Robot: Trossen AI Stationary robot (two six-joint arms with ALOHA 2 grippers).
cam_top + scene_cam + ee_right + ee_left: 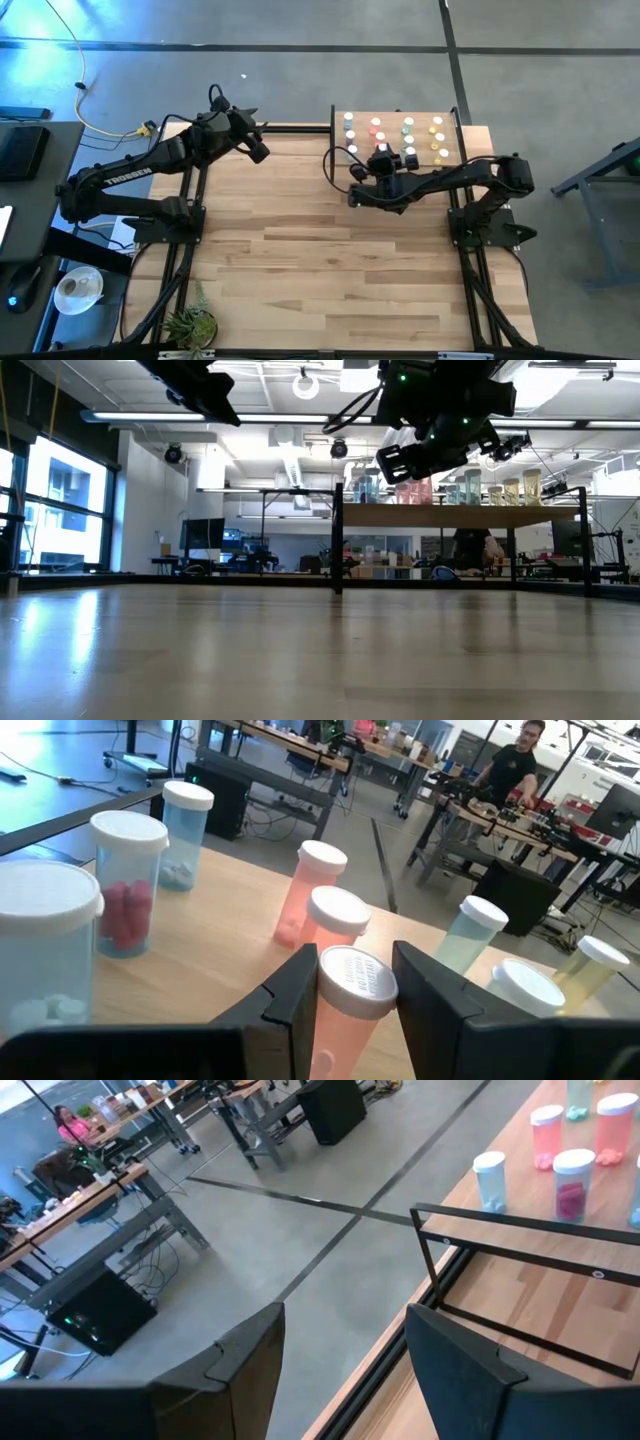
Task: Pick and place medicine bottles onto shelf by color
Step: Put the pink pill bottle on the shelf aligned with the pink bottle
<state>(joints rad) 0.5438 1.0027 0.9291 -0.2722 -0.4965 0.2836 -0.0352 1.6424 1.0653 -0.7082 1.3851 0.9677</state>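
The shelf is a small light-wood panel at the table's far right, and several white-capped medicine bottles stand on it in rows. In the right wrist view, blue ones stand on one side, pink ones in the middle, and a green one and a yellow one on the other side. My right gripper is over the shelf's near edge, shut on a pink bottle. My left gripper is open and holds nothing, raised over the table's far left edge. My right gripper pinches the pink bottle between its two fingers, just under the white cap, one finger on each side. The fingers come nearly level from the table's near side. The bottle stands upright. The frames do not show whether its base rests on the shelf.
Black frame posts carry the shelf above the tabletop. A small plant stands at the near left corner. The wide wooden tabletop lies between the arms. People sit at desks in the room beyond.
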